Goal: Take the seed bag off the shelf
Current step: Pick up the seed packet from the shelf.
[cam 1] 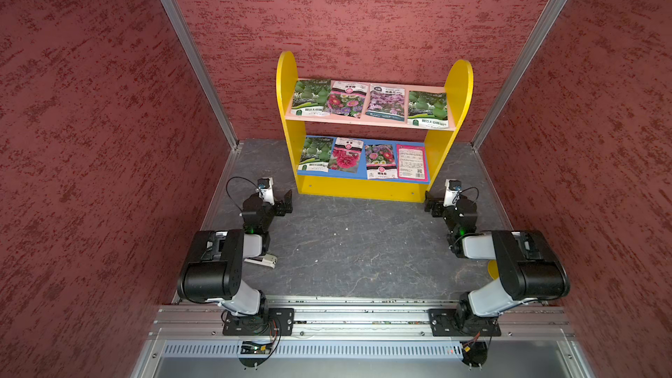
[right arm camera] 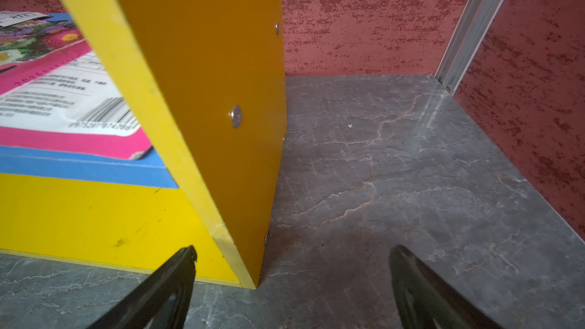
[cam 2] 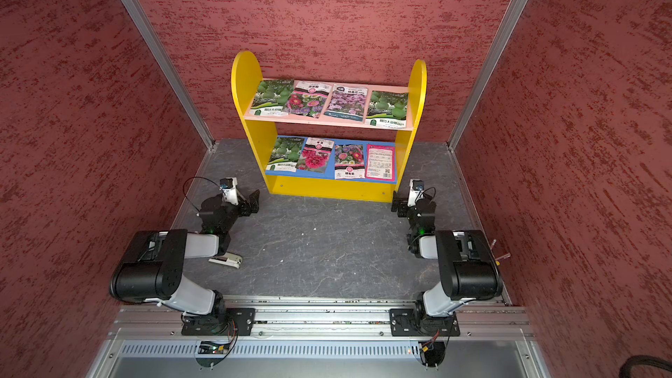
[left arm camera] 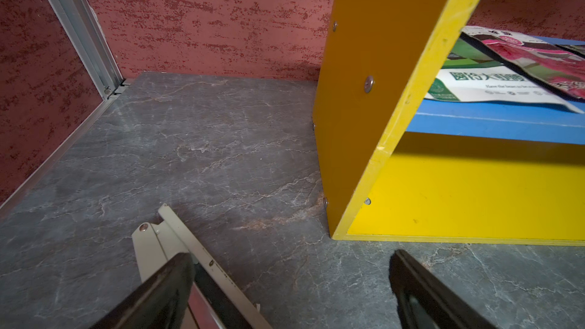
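The shelf (cam 1: 363,190) (cam 2: 327,189) stands against the back wall, with yellow round-topped sides, a pink upper board and a blue lower board. Several seed bags lie flat on the upper board (cam 1: 386,102) and several more on the lower board (cam 1: 347,156). My left gripper (cam 1: 285,203) (left arm camera: 292,256) hovers low by the shelf's left front corner, open and empty. My right gripper (cam 1: 431,205) (right arm camera: 293,250) sits by the right front corner, open and empty. The left wrist view shows a green gourd bag (left arm camera: 493,87); the right wrist view shows a pink bag (right arm camera: 63,112).
A pale hinged metal piece (cam 1: 262,260) (left arm camera: 177,242) lies on the grey stone-pattern floor (cam 1: 356,249) under the left arm. Red textured walls (cam 1: 109,103) close in on three sides. An aluminium rail (cam 1: 356,316) carries both arm bases at the front.
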Robot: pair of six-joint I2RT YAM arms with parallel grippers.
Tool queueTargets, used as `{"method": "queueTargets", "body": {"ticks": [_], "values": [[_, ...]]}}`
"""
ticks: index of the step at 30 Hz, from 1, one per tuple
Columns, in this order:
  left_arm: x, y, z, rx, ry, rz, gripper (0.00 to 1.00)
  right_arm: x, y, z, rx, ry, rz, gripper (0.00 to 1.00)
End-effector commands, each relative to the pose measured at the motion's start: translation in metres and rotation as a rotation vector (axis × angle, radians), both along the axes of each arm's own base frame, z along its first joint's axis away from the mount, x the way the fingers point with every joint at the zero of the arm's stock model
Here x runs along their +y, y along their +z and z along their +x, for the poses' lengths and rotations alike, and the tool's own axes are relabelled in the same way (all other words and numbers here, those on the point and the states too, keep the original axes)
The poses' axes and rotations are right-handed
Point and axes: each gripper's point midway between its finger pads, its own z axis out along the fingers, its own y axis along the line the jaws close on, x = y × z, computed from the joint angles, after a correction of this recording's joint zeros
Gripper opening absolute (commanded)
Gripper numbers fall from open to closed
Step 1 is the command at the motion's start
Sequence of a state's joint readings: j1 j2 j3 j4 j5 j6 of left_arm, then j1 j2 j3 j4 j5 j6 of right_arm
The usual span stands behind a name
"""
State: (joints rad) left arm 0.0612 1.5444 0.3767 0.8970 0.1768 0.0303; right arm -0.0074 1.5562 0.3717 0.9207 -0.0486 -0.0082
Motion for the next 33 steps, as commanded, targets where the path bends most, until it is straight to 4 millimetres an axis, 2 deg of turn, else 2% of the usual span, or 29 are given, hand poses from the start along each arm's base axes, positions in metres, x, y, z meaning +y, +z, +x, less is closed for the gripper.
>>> {"method": "queueTargets", "body": {"ticks": [1, 11, 14, 20, 26, 30, 33], "values": [[0.001, 0.006, 0.0, -0.018, 0.001, -0.006, 1.0, 0.004, 0.008, 0.004, -0.018, 0.017, -0.004, 0.98], [0.006, 0.005, -0.001, -0.023, 0.033, -0.007, 1.0, 0.004, 0.008, 0.004, -0.02, 0.019, -0.005, 0.98], [0.003, 0.013, -0.007, -0.068, 0.021, 0.002, 1.0, 0.004, 0.012, -0.003, -0.059, 0.018, -0.004, 0.99], [-0.001, 0.039, -0.018, -0.099, 0.033, 0.031, 1.0, -0.001, 0.043, -0.016, -0.106, -0.015, -0.004, 0.98], [-0.031, 0.082, -0.03, -0.153, 0.009, 0.095, 1.0, -0.002, 0.073, -0.039, -0.13, -0.035, 0.049, 0.98], [-0.065, 0.115, -0.039, -0.172, -0.044, 0.088, 1.0, -0.007, 0.094, -0.057, -0.123, -0.076, 0.11, 0.98], [-0.093, 0.13, -0.047, -0.144, -0.104, 0.074, 1.0, -0.008, 0.112, -0.072, -0.114, -0.1, 0.149, 0.98]]}}
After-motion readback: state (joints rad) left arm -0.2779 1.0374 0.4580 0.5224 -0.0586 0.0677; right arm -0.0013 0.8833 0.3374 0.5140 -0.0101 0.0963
